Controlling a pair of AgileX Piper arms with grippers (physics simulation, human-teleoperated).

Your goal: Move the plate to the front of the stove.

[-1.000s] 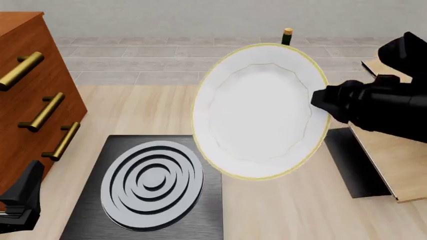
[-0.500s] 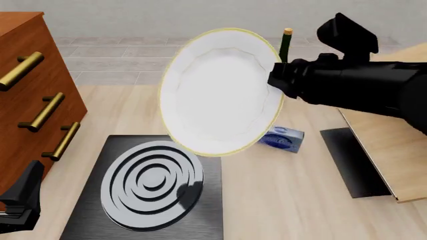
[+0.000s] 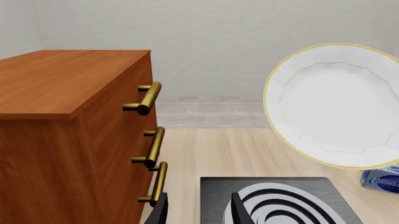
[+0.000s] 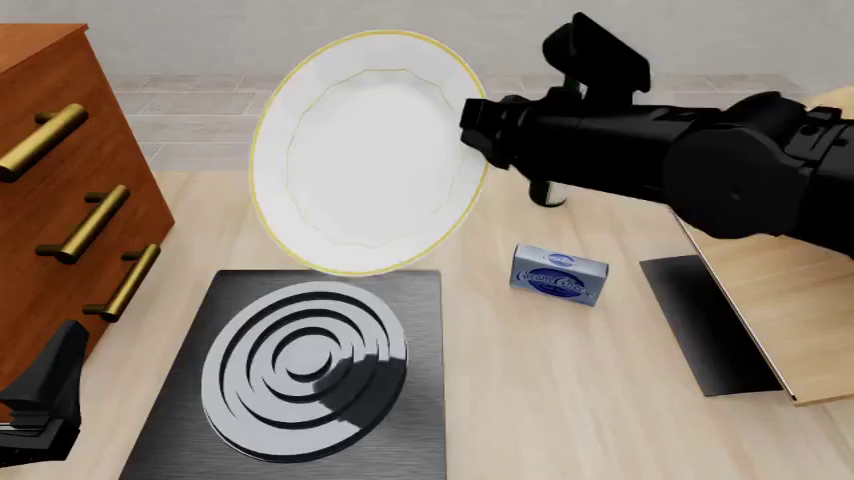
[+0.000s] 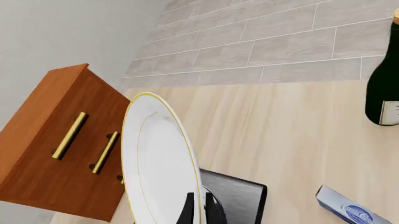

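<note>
Now airborne, carried leftward.
Right gripper (image 5: pixel 199 205) clamps the plate (image 4: pixel 367 150) by its rim; the stove (image 4: pixel 304 370) has come below it.

The plate (image 4: pixel 367 150) hides the right gripper's (image 4: pixel 470 122) fingertips and the table behind it. The picture edge crops the stove's (image 4: pixel 400 440) near side and the left gripper (image 4: pixel 40 400), beside the half-shown dresser (image 4: pixel 54 200).

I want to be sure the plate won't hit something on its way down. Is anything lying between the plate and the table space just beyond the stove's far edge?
Nothing visible blocks it. The gold-rimmed white plate, pinched at its rim by the right gripper, hangs tilted above the black ringed stove's far edge. The small blue box lies off to the right.
</note>
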